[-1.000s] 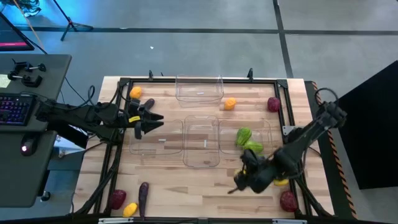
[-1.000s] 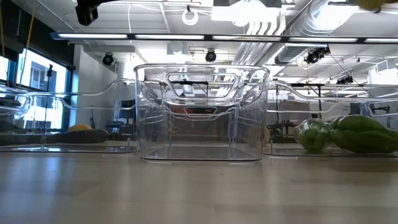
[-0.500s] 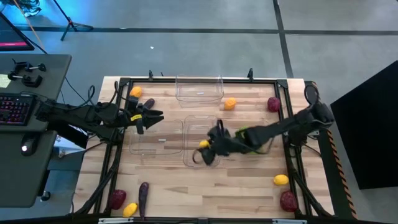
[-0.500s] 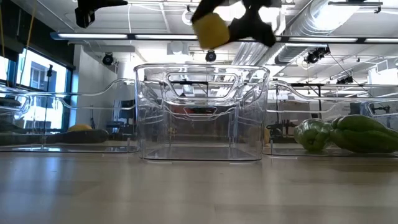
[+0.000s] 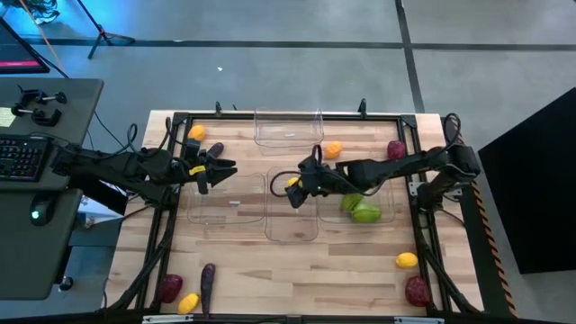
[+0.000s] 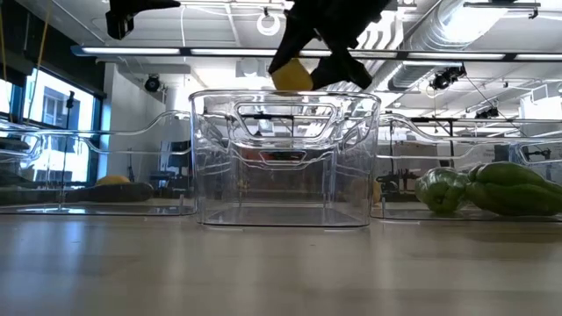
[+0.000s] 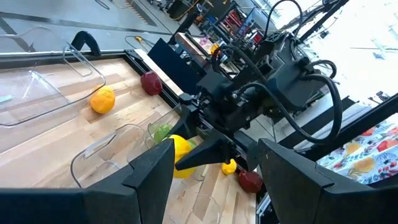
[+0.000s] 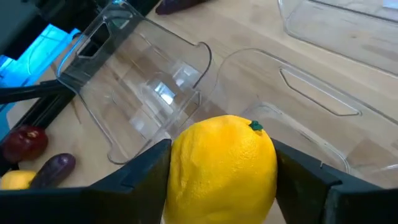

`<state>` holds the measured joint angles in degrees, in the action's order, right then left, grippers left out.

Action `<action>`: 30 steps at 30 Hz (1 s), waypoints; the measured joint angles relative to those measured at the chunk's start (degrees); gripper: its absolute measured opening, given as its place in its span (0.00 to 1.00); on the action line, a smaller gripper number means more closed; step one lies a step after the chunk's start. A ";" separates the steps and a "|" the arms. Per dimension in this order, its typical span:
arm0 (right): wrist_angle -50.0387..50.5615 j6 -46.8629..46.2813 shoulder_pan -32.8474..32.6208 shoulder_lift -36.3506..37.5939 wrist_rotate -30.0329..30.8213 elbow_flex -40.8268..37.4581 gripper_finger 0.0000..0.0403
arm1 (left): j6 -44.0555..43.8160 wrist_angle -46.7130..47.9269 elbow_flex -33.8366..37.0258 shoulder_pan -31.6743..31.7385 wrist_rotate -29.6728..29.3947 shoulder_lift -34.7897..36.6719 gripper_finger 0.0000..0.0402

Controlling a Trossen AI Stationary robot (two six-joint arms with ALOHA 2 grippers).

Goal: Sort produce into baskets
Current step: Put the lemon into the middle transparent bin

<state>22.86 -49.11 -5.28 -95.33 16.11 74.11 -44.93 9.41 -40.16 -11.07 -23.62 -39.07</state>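
Right gripper (image 5: pixel 294 191) carried lemon (image 5: pixel 292 184) over middle basket (image 5: pixel 292 232).

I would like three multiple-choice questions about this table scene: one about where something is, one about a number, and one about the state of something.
1. Where is the right gripper?
A. over the middle bin
B. at the table's front right corner
C. beside the keyboard

2. How many green vegetables lie in the right bin?
A. none
B. two
C. four

3. What is the state of the lemon in the right gripper?
A. lying on the table
B. resting in a bin
C. held between the fingers, in the air

Answers: 1 A, the high view shows it above the middle bin. 2 B, two green vegetables lie together. 3 C, the low view shows it above the bin's rim.
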 joint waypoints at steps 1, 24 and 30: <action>0.32 0.11 0.27 0.00 -0.27 0.00 0.61 | 0.00 0.00 0.00 0.00 0.00 0.00 0.54; 13.98 0.74 -9.85 4.39 -20.06 1.70 0.97 | 0.09 0.21 0.00 -0.02 0.04 -0.20 0.54; 35.70 -15.17 -22.66 4.39 -21.12 1.66 0.97 | 0.04 0.22 0.00 -0.02 0.04 -0.20 0.54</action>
<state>58.57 -64.28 -27.94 -90.94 -5.01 75.77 -44.88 9.63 -40.16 -11.09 -23.57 -39.27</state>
